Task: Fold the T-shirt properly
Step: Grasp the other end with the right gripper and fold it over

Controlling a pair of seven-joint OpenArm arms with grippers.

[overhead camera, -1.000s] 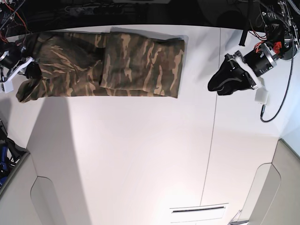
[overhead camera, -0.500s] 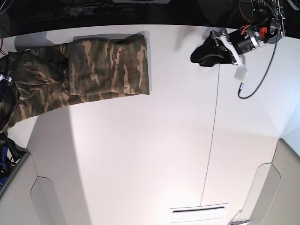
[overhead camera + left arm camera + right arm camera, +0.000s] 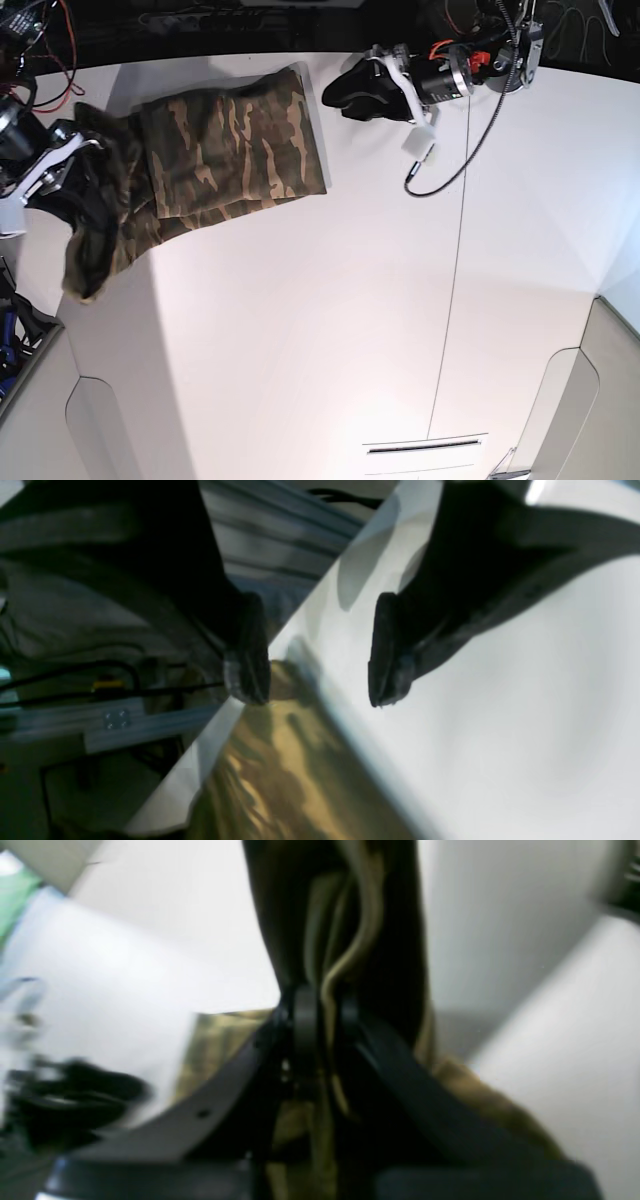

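- Tabletop, white, fills the base view. The T-shirt, in camouflage print, lies partly folded near the far edge. Its end on the view's left is lifted off the surface and hangs in a bunch at the right gripper. The left gripper hovers just beside the shirt's other end, near the far edge, with a dark cable trailing from its arm.
- Left wrist view, blurred: the left gripper's two dark fingers stand apart with nothing between them. Below them, a strip of T-shirt lies along the tabletop edge.
- Right wrist view, also blurred: the right gripper's fingers are clamped on a gathered fold of T-shirt, and more cloth hangs beneath them.
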